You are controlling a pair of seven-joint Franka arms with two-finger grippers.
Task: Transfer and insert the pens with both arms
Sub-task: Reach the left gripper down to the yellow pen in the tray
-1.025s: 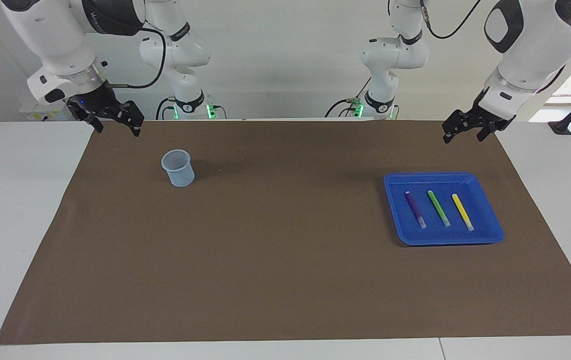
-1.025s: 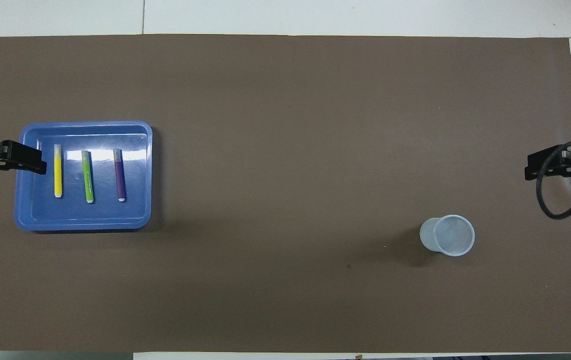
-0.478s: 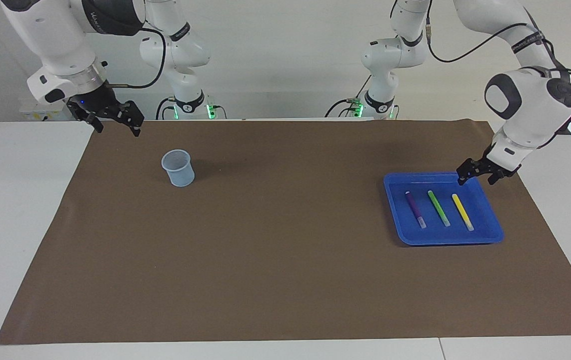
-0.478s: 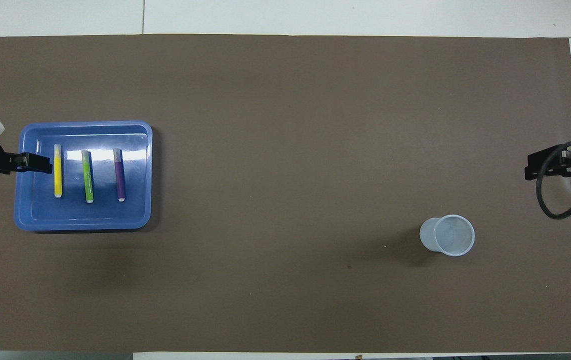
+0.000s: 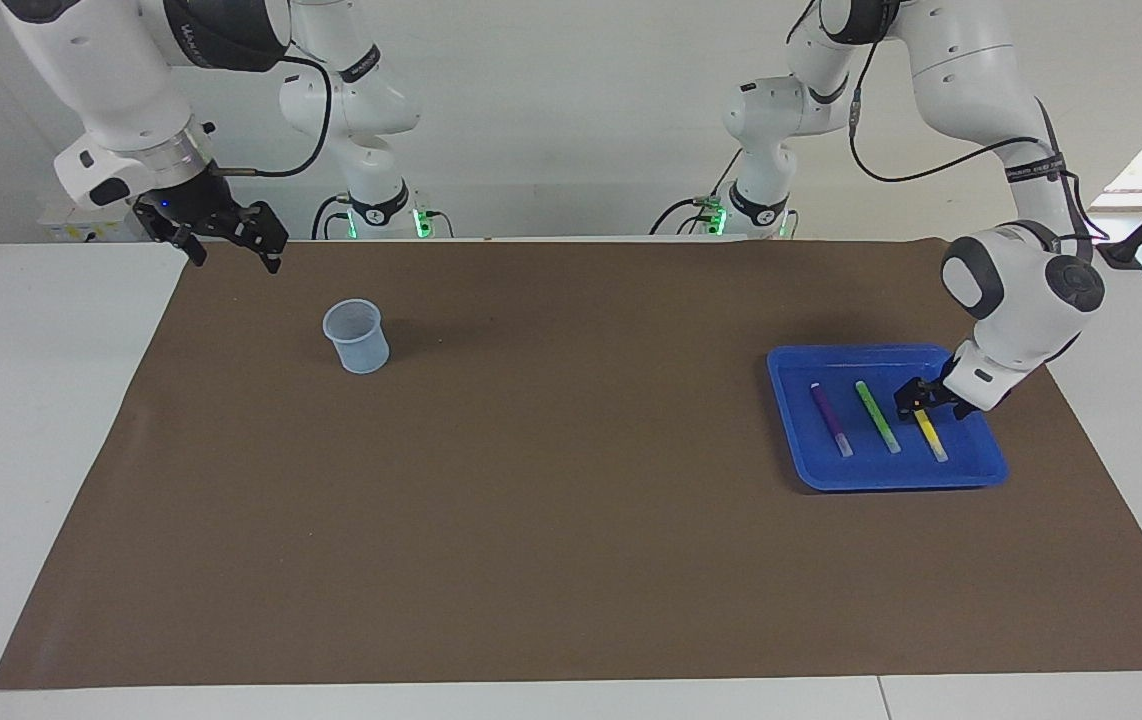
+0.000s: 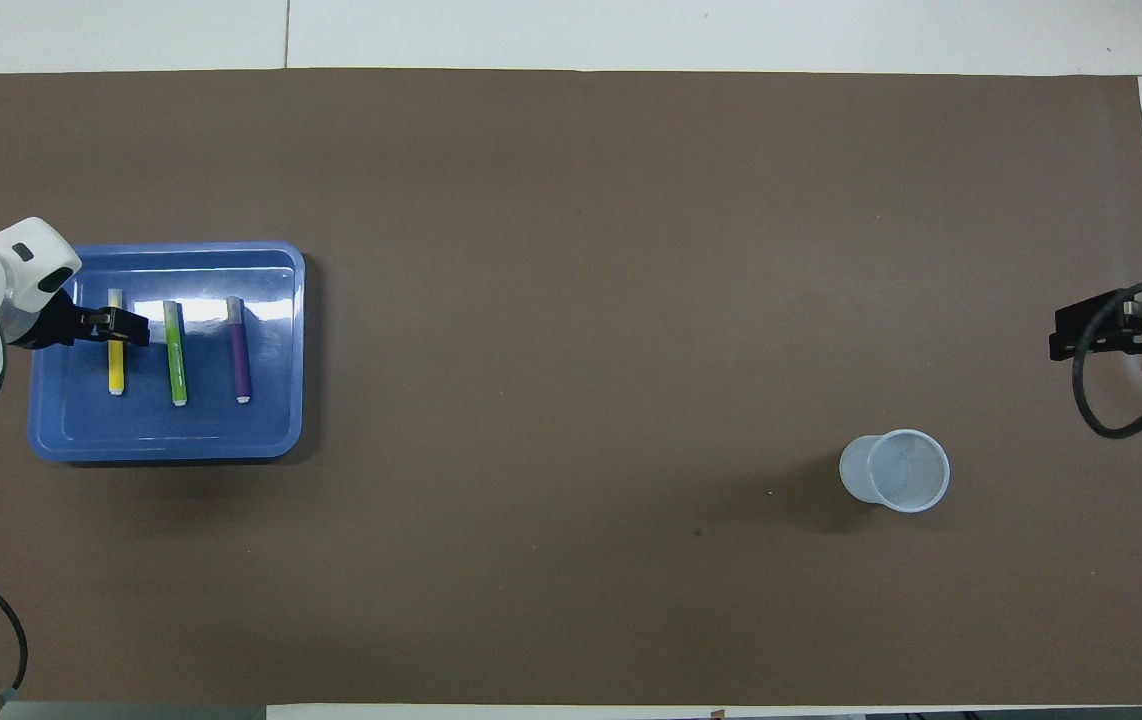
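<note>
Pens lie side by side in a blue tray [image 5: 981,472] at the left arm's end; yellow pen [image 5: 929,430] sits under the spread-fingered left gripper [image 5: 916,402], green pen [image 5: 877,416] at its three o'clock, purple pen [image 5: 831,419] next. Right gripper [image 5: 227,238] waits, unclenched, empty, a clear cup [image 5: 357,337] at its eight o'clock.

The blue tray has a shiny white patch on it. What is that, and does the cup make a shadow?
Overhead view: the white patch is light glaring off the tray; the cup throws a soft dark shadow on the mat. Facing view: no glare on the tray.
</note>
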